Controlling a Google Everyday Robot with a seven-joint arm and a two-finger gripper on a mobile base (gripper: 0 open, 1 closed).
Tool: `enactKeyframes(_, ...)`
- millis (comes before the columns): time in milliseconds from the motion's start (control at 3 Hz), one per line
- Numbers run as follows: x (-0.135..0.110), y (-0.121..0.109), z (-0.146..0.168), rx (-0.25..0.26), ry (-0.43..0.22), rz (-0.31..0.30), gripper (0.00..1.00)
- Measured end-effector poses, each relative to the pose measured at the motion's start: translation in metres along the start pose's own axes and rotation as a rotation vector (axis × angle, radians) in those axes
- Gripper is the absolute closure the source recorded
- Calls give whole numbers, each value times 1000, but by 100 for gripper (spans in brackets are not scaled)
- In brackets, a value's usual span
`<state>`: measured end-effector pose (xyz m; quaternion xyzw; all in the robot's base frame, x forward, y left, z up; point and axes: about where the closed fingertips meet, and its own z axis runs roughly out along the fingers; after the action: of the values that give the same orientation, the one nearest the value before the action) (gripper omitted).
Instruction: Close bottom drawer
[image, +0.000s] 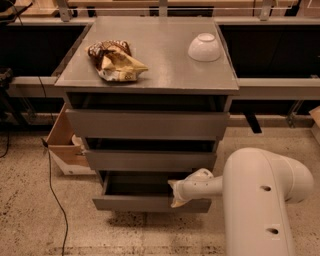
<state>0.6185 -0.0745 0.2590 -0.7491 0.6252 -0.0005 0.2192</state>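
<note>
The bottom drawer (145, 203) is the lowest of three grey drawers in the cabinet (147, 125). It stands partly open, and a shallow strip of its dark inside shows above the slim grey front. My gripper (177, 196) is at the right part of the drawer's front edge, touching or pressing it from the front. The white arm (260, 195) reaches in from the lower right.
A crumpled snack bag (116, 61) and an upturned white bowl (204, 47) lie on the cabinet top. A cardboard box (65, 142) stands on the floor at the cabinet's left. A black cable (52, 200) runs over the speckled floor. Dark shelving lies behind.
</note>
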Motion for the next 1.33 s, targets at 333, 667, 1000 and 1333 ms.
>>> enactKeyframes(333, -7, -1, -8, -3, 5, -33, 13)
enactKeyframes(667, -1, 18, -9, -37, 20, -28, 36)
enactKeyframes(1000, 12, 44, -11, -68, 30, 10, 59)
enactKeyframes(1333, 13, 47, -12, -71, 31, 14, 83)
